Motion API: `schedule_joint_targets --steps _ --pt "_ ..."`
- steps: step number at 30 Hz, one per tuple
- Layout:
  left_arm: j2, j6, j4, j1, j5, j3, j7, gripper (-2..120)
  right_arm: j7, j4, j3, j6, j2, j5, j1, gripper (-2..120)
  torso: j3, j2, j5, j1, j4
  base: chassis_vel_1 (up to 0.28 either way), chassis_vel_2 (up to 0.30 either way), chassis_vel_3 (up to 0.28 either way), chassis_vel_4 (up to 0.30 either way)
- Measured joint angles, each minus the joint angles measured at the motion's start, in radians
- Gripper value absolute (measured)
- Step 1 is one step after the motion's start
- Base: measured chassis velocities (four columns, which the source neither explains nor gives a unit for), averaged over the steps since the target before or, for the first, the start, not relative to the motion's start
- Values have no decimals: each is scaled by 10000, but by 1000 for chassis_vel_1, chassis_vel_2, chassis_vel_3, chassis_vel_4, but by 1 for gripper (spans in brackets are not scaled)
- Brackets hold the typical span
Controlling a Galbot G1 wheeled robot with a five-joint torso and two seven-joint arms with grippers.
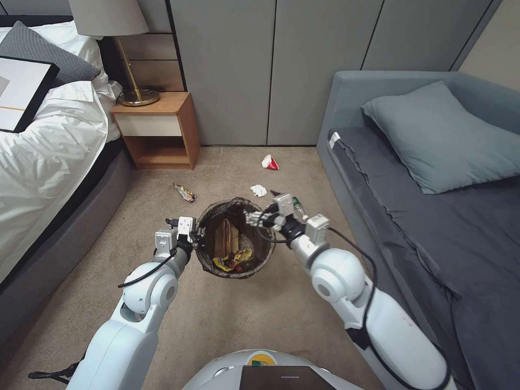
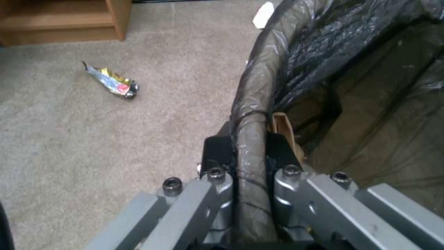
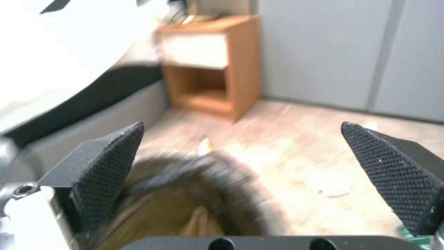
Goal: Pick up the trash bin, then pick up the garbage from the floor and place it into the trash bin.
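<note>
Left wrist view shows my left gripper (image 2: pixel 249 152) with its fingers clamped on the bag-lined rim of the trash bin (image 1: pixel 234 238), held above the carpet (image 1: pixel 260 325). My right gripper (image 3: pixel 240 166) hovers over the bin's far rim, fingers spread wide. A tan paper bag (image 1: pixel 226 238) and yellow wrapper (image 1: pixel 234 261) lie inside; a white tissue (image 1: pixel 259 190) and red-and-white packet (image 1: pixel 270 162) lie on the floor.

Beige carpet (image 1: pixel 216 325), wooden nightstand (image 1: pixel 157 127), grey sofa (image 1: pixel 433 216).

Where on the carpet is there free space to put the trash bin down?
The carpet between the trash bin and the bed is bare, and so is the patch nearer the robot. Beyond the bin it is crowded: snack wrapper, tissue, red-and-white packet.
</note>
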Motion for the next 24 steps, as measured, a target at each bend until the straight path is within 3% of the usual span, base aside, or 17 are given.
schedule_joint_targets --steps 8,9,10,12,14,15,24 --pt "-81 0 -6 -110 -1 -39 -5 5 495 469 1544 515 131 -112 -942 100 -1 0 1 0 1 0 0 0 0" --pt "-93 -1 -19 -124 13 -50 -6 5 289 344 2328 1113 242 -738 -1493 100 -1 0 1 0 1 0 0 0 0" --pt "-93 -1 -19 -124 13 -50 -6 5 289 344 2328 1113 242 -738 -1493 100 -1 0 1 0 1 0 0 0 0" --pt "-69 -33 -18 -80 130 -99 19 5 -491 -13 3782 2338 493 -2030 -2594 100 -1 0 2 0 -1 0 0 0 0" --pt "-57 -50 -10 -63 181 -128 43 5 -588 -97 4134 2620 574 -2266 -2881 100 -1 0 1 0 -2 0 0 0 0" --pt "-52 -73 10 -51 245 -199 88 5 -713 -326 4882 3207 942 -2699 -3554 100 -1 0 2 0 -2 0 0 0 0" --pt "1 -80 -32 90 263 -380 124 5 -1286 -699 5901 4392 1882 -3153 -4640 100 -1 0 1 0 1 0 0 0 0"
